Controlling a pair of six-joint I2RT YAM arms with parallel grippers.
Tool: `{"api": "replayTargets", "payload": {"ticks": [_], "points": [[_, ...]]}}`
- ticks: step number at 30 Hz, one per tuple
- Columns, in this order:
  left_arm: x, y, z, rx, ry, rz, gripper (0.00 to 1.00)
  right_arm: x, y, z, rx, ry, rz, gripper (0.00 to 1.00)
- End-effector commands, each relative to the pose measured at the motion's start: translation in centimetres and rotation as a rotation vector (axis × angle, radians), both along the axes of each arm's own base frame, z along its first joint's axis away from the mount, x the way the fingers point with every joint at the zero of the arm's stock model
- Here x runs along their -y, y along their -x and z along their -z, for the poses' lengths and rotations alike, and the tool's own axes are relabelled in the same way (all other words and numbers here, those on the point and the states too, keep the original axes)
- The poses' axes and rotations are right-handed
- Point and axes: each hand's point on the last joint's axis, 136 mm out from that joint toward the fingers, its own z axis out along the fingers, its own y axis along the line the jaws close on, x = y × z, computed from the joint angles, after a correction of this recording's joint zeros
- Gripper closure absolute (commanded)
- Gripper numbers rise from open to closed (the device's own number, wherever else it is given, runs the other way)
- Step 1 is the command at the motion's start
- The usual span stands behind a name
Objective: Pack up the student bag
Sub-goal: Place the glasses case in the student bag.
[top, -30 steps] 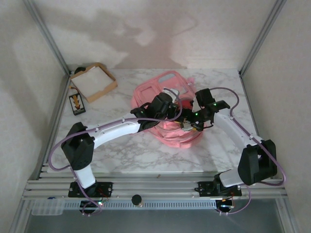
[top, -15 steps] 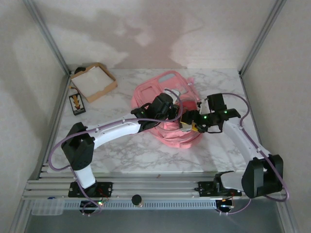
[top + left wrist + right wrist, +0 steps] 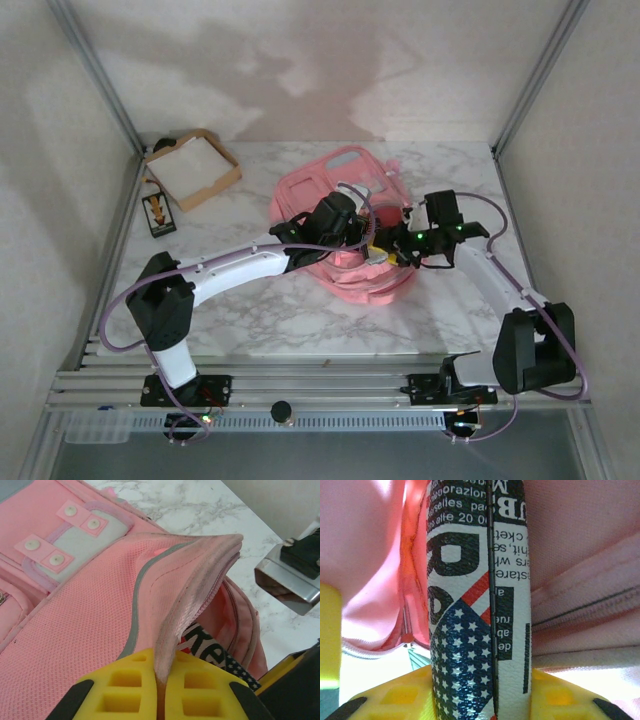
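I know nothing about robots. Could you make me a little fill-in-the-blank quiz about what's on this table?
1. The left gripper pinches the rim of the student bag, whose fabric is ___.
2. A printed case, standing between the fingers of the right gripper, bears white ___ on blue.
3. At the far ___ corner of the table sits the cardboard box.

Missing words: pink; stars; left

A shallow brown cardboard box (image 3: 192, 168), white inside, sits at the far left corner of the marble table (image 3: 290, 320). Just nearer lies a small black card (image 3: 158, 212) with a yellow-orange figure. Something dark (image 3: 163, 145) sits behind the box, too small to identify.
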Motion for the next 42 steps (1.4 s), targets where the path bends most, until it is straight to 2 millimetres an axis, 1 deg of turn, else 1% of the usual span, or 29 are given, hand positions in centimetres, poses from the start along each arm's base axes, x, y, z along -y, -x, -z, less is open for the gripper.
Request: {"api": "replayTargets", "payload": {"ticks": [1,5,8,10,11,14,16,18,20,23,24,26,28,29,32,33,35,36,37,38,40,42], "points": [[1.3,0.2,-5.7,0.075,0.156,0.014,1.0,0.6,-0.2,-2.6,0.08,-0.036,0.021,0.68],[1.2,-0.1,-5.7,0.077,0.141,-0.003,1.0,2.6,0.2,-3.2,0.082,-0.019,0.082,0.71],[1.3,-0.1,-5.9,0.077,0.155,-0.002,1.0,2.8,0.0,-3.9,0.085,-0.032,0.106,0.72],[1.6,-0.2,-6.1,0.066,0.174,-0.005,1.0,3.2,-0.5,-3.9,0.084,-0.016,0.138,0.73],[1.8,-0.2,-6.2,0.058,0.189,-0.005,1.0,3.4,-0.8,-3.8,0.081,-0.006,0.163,0.73],[2.7,0.1,-6.8,0.034,0.247,0.008,1.0,3.4,-2.3,-3.8,0.077,-0.068,0.266,0.72],[3.5,0.4,-7.3,0.019,0.278,0.017,1.0,2.9,-3.4,-4.3,0.097,-0.106,0.326,0.72],[4.3,0.9,-7.7,0.017,0.294,0.029,1.0,3.2,-4.6,-4.7,0.108,-0.108,0.412,0.72],[4.8,1.1,-7.5,0.01,0.294,0.04,1.0,3.4,-5.8,-5.2,0.143,-0.128,0.503,0.72],[5.0,0.9,-7.4,0.001,0.293,0.026,1.0,2.5,-7.3,-4.9,0.172,-0.147,0.573,0.73],[4.9,0.8,-7.5,0.004,0.29,0.018,1.0,1.8,-7.7,-4.6,0.172,-0.14,0.571,0.73],[4.6,0.5,-7.5,0.01,0.278,-0.003,1.0,0.2,-8.4,-4.1,0.173,-0.138,0.547,0.68],[4.4,0.3,-7.4,0.015,0.266,-0.014,1.0,-1.2,-8.8,-3.2,0.157,-0.136,0.507,0.54],[4.4,0.2,-7.3,0.016,0.26,-0.018,1.0,-1.6,-8.9,-2.9,0.153,-0.125,0.494,0.51],[3.9,-0.1,-7.1,0.023,0.24,-0.034,1.0,-1.2,-8.2,-2.2,0.155,-0.07,0.475,0.34],[3.7,-0.2,-7.2,0.027,0.236,-0.04,1.0,-0.8,-7.9,-2.3,0.168,-0.047,0.471,0.3],[3.5,-0.3,-7.2,0.031,0.227,-0.042,1.0,0.0,-7.0,-2.4,0.179,0.003,0.459,0.28],[3.5,-0.4,-7.0,0.032,0.222,-0.042,1.0,0.6,-6.5,-2.4,0.18,0.024,0.46,0.28],[3.5,-0.4,-7.1,0.034,0.22,-0.042,1.0,1.1,-6.1,-2.4,0.182,0.027,0.46,0.32],[3.5,-0.4,-7.0,0.032,0.219,-0.042,1.0,1.5,-5.8,-2.0,0.172,0.02,0.458,0.37],[3.6,-0.4,-7.1,0.029,0.225,-0.034,1.0,1.4,-5.0,-1.1,0.136,0.005,0.429,0.51],[3.8,-0.3,-7.2,0.024,0.23,-0.026,1.0,1.4,-4.7,-0.3,0.118,0.024,0.413,0.6]]}}
